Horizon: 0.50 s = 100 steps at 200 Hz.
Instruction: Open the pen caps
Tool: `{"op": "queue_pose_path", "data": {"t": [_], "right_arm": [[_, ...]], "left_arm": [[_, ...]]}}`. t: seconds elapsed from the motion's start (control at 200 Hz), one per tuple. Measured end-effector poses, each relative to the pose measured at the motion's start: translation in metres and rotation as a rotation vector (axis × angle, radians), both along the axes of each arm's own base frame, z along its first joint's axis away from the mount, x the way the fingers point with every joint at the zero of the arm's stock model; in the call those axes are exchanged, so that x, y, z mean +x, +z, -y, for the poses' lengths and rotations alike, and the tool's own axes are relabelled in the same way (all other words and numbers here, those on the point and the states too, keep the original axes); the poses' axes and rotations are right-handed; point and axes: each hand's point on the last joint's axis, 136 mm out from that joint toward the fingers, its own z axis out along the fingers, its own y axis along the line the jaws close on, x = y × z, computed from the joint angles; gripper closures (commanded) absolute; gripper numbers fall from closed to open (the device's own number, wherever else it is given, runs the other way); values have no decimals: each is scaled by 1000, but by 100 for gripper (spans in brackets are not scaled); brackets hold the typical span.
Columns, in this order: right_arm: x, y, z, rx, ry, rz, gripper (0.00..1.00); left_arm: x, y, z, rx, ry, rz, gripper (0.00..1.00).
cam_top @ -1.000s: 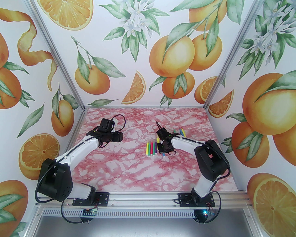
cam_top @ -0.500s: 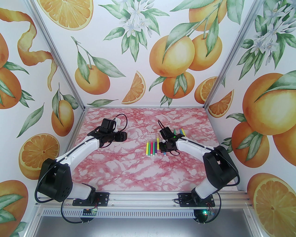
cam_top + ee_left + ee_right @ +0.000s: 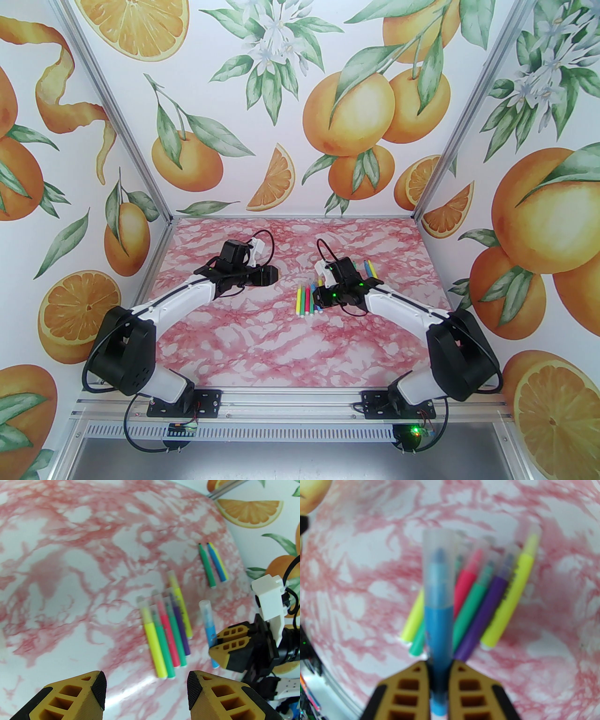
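- Step in hand: one pen has been taken up for uncapping. The right gripper (image 3: 440,667) is clamped on the lower barrel of the blue pen (image 3: 438,620), a finger pressed to each side.
- Cap status: the cap (image 3: 438,557), a pale translucent sleeve, is seated on the blue pen, with the tip visible through it. Uncapping of this pen has not begun.
- Orientation: the pen's long axis runs across the right gripper's fingers. The cap end projects well to one side of the fingertips and the plug end sticks out on the other.
- Left gripper (image 3: 146,688): jaws apart, nothing between them. The held pen lies ahead of it and off to its right side, not within its jaws.
- Other stock: a row of capped pens (image 3: 168,630) lies on the counter (image 3: 70,550) beneath and just beyond the right gripper's fingertips, parallel and touching, caps pointing away. Three uncapped pens (image 3: 207,565) lie farther ahead of the left gripper, well apart from the row.
- Next move, as judged: bring the left gripper across to straddle the cap alone, close on the sleeve, then pull along the pen's axis, away from the right gripper.
- Risk, as judged: a grip taken too low would pinch barrel as well as cap.
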Motion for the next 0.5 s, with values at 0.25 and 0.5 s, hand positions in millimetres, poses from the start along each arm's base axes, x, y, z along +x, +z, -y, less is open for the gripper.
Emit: {"op": "queue_pose_path", "data": {"t": [0.25,0.5], "right_arm": [[-4,18,-18,79,62,45,90],[-6,23,-27,108,90,59,90]], "left_arm": [[3,12,24,-132,-42,-4,41],[-2,15,43,-200,-93,-21,43]]}}
